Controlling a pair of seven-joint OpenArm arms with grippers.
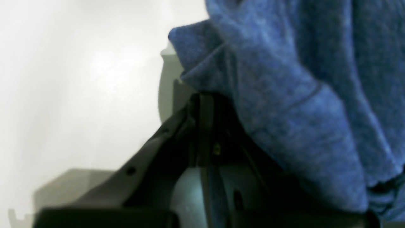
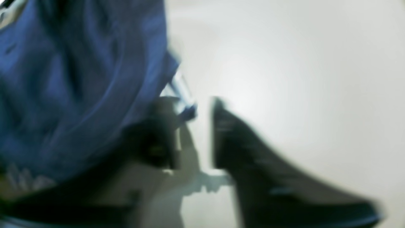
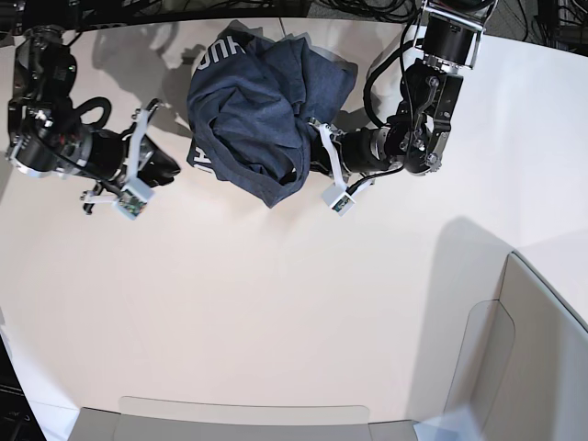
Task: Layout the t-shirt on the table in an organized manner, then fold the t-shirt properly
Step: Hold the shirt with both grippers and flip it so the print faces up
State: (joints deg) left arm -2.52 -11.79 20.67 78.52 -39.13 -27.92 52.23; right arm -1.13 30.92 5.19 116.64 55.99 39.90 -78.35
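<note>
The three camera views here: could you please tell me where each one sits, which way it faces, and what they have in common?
Left wrist: rides the left arm, looking along the left gripper, shut on the t-shirt, with the table beyond.
Right wrist: rides the right arm, looking past the right gripper; blurred, t-shirt at left.
Base: overhead, looking down on the table, the crumpled t-shirt and both arms, with the pale grey panels at the lower edge.
Shared: all three show t-shirt and table.
</note>
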